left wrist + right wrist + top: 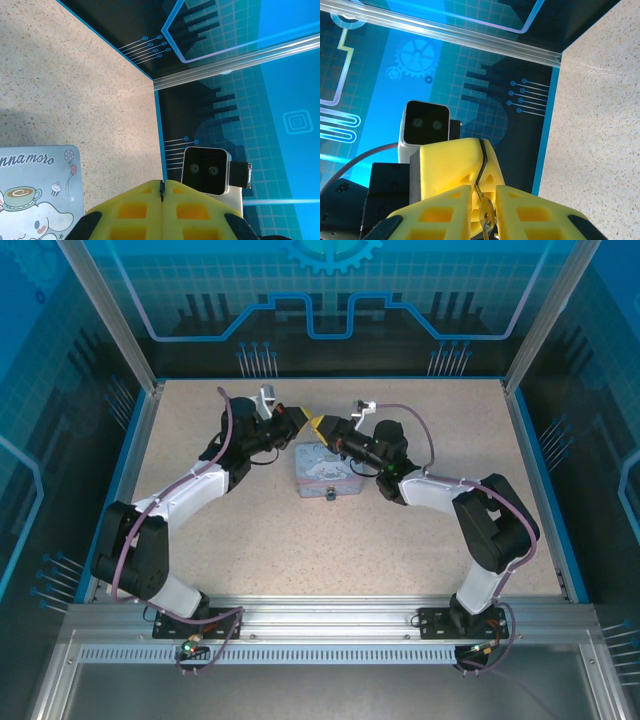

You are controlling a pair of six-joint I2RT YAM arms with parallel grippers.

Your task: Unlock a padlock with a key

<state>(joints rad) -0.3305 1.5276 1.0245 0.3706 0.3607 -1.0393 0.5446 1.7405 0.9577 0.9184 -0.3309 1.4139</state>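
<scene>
Top external view: tin point(322, 472), lid shut, contents hidden, is set at the centre of the table point(420, 550). At its 12 o'clock the left gripper point(297, 421) is clamped on the key point(161, 188). Tip to tip with it, the right gripper point(322, 427) is closing on a small brass piece, apparently the same key.

Lit brightly and evenly from above the tin point(322, 472), with only faint, soft-edged shadow close around it. In the left wrist view, shaded in a diffuse grey band just beyond the tin, washed with pale glare further off. Sharp at distance, softened nearest the lens in both wrist views.
</scene>
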